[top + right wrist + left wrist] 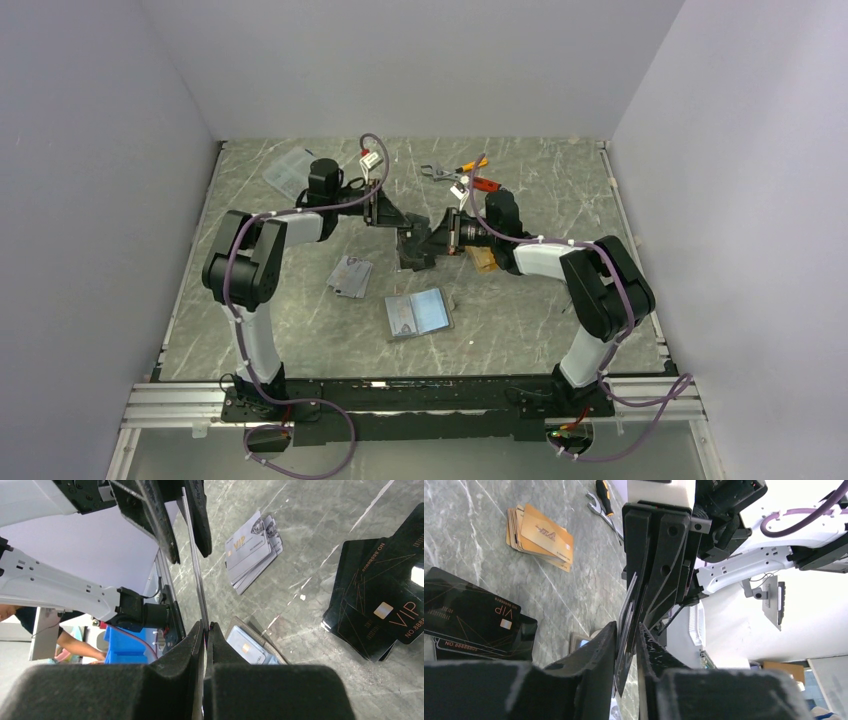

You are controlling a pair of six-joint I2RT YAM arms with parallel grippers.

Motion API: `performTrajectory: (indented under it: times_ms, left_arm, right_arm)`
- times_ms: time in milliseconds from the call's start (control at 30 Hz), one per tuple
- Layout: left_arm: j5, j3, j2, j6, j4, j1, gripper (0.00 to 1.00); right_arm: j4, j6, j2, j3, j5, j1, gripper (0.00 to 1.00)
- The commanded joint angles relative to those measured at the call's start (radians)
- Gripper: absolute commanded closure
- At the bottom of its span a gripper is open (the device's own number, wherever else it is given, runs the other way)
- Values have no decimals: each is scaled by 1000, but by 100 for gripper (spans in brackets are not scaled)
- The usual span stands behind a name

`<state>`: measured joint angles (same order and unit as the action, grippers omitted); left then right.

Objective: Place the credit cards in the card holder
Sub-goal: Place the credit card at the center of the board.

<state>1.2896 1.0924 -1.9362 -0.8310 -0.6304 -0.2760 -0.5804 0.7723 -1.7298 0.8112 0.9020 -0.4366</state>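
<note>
Right wrist view shows your right gripper (205,628) clamped on a thin card (200,597) held edge-on above the table. The card's far end sits between the fingers of the left gripper (191,550); you cannot tell whether they pinch it. Both arms reach forward and meet mid-table, wrists facing each other. The card holder (418,314) lies open nearer the bases, apart from both grippers, near the silvery cards (350,275).

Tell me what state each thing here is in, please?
card holder: open, lying flat.
held card: edge-on, between both grippers.
right gripper: shut on held card.
left gripper: slightly open around it.
black cards: fanned pile, flat.
silver cards: fanned pile, flat.
orange cards: fanned pile, flat.
</note>
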Motion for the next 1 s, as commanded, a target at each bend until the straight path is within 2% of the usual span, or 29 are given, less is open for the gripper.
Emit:
performTrajectory:
  times_ms: [0, 100, 367, 800, 967]
  left_arm:
    - [42, 89, -9, -53, -114, 4, 79]
    - [26, 123, -22, -17, -57, 6, 89]
    - [-7, 183, -47, 84, 71, 8, 100]
    - [-169, 300, -71, 370, 384, 23, 100]
    - [-208, 303, -98, 363, 384, 30, 100]
  right_arm:
    - [61, -49, 0, 32, 14, -5, 100]
    - [67, -50, -3, 33, 15, -3, 100]
    - [56, -37, -7, 17, 8, -2, 100]
    - [48, -13, -39, 7, -1, 10, 100]
    - [33, -2, -60, -2, 3, 18, 98]
